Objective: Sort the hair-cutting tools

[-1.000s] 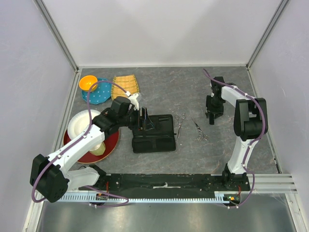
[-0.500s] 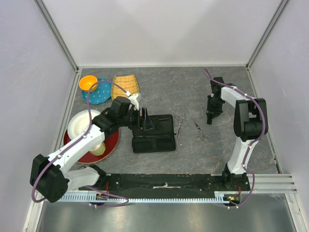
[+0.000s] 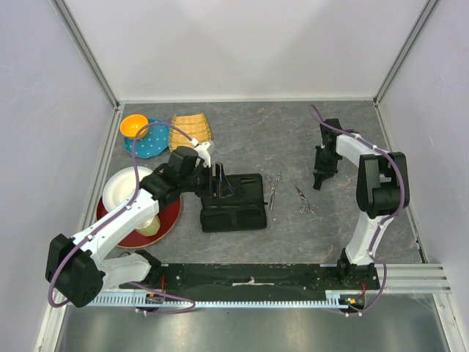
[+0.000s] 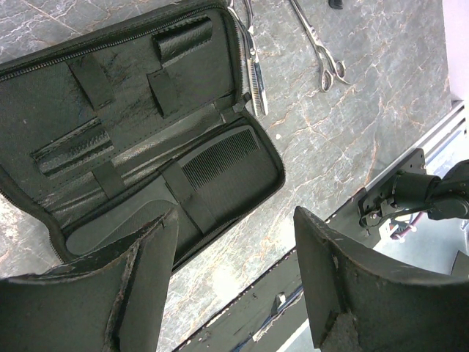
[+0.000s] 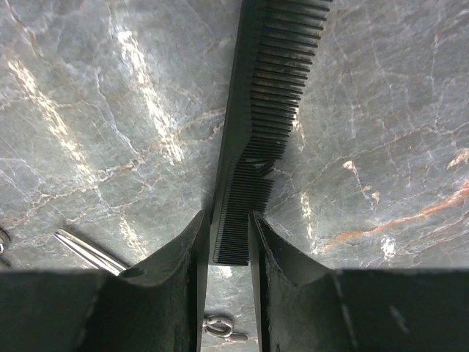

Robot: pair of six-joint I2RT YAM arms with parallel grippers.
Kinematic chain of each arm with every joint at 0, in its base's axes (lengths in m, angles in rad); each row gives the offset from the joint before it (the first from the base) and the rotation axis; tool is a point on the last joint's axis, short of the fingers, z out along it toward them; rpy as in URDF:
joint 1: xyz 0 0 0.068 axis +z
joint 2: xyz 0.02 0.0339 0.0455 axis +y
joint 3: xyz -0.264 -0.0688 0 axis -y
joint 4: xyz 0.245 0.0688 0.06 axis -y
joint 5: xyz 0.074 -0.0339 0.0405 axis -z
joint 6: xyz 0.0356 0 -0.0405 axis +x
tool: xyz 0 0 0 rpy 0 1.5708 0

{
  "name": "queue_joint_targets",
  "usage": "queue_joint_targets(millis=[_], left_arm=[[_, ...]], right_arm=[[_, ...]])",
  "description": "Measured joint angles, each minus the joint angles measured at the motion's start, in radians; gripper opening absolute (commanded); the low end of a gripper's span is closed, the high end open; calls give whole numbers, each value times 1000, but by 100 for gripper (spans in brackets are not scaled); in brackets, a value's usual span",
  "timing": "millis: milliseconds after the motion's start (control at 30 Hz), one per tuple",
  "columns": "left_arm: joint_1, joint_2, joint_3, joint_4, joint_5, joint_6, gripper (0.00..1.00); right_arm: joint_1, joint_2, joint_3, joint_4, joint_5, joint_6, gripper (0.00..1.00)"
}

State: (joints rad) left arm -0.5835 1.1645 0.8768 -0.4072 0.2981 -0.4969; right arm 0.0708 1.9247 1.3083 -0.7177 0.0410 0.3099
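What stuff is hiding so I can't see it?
Right wrist view: the narrow black plastic comb runs off the top edge.
Right wrist view: slim silver metal scissors show only blade tips and a finger ring; the right hand covers the rest.
Left wrist view: the left hand covers the flat black zip case's near edge.
Top view: comb too small.

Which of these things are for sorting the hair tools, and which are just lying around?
For the job:
comb in the right gripper
scissors beside the case
second scissors
case, probably, with another comb strapped inside

Just lying about:
orange bowl
blue plate
basket
white bowl
red plate
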Motion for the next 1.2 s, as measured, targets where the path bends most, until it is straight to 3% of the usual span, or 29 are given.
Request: queue_joint_targets(millis=[67,200,300,900,1200], left_arm=[[0,0,0,2,0,0,71],[0,0,0,7,0,0,71],[0,0,0,11,1,0,71],[0,5,0,18,2,0,71],[0,5,0,20,15,0,71]], right_arm=[[3,-11,-14,2,0,1,35],[15,-47,-58,0,6,10,51],[24,-82,-87,-2,25,24,56],[51,-206,-268,110,93,148,61],[89,-216,-278,144,139,198,62]])
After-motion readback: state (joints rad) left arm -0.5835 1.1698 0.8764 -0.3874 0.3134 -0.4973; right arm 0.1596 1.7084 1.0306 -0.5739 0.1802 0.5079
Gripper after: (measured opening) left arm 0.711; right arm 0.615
